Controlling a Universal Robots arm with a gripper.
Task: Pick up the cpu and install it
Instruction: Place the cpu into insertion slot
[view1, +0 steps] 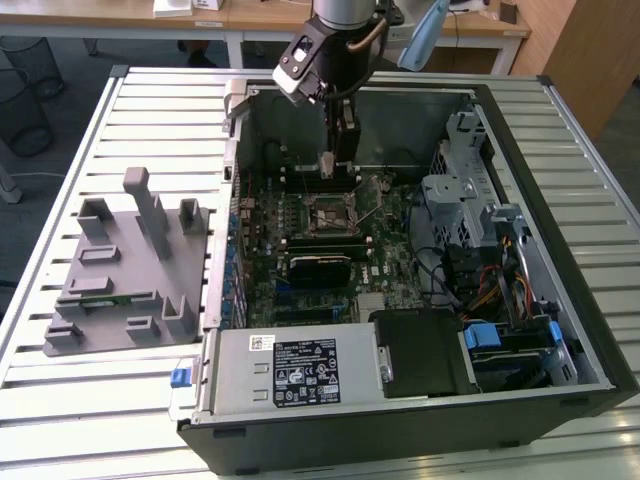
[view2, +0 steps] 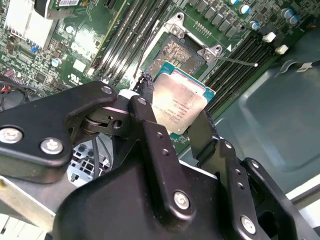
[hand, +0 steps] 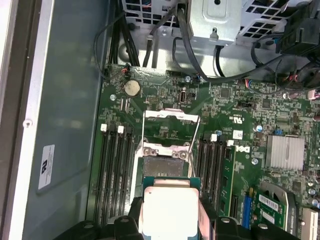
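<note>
Pinching two opposite edges of the cpu (view2: 177, 102), the black metal claw (view2: 175, 119) is holding this single flat square chip between its two bolted fingers (view2: 202, 131). The chip's brushed silvery lid is sitting inside a thin teal-green rim. In the first wrist view the cpu (hand: 168, 212) is hanging over the green motherboard, close to the one socket (hand: 162, 165). The socket's dull grey contact bed is lying bare and its bright steel frame (hand: 171, 117) is tipped open. Two banks of long black memory slots (hand: 116, 170) are flanking the socket, and one round silver coin cell (hand: 131, 88) is sitting beyond the frame. In the exterior view the claw (view1: 335, 160) is reaching down into the open computer case (view1: 400, 425). The case is resting on a ribbed pale metal desk (view1: 150, 100), beside one grey moulded fixture (view1: 130, 270) with several upright posts.
</note>
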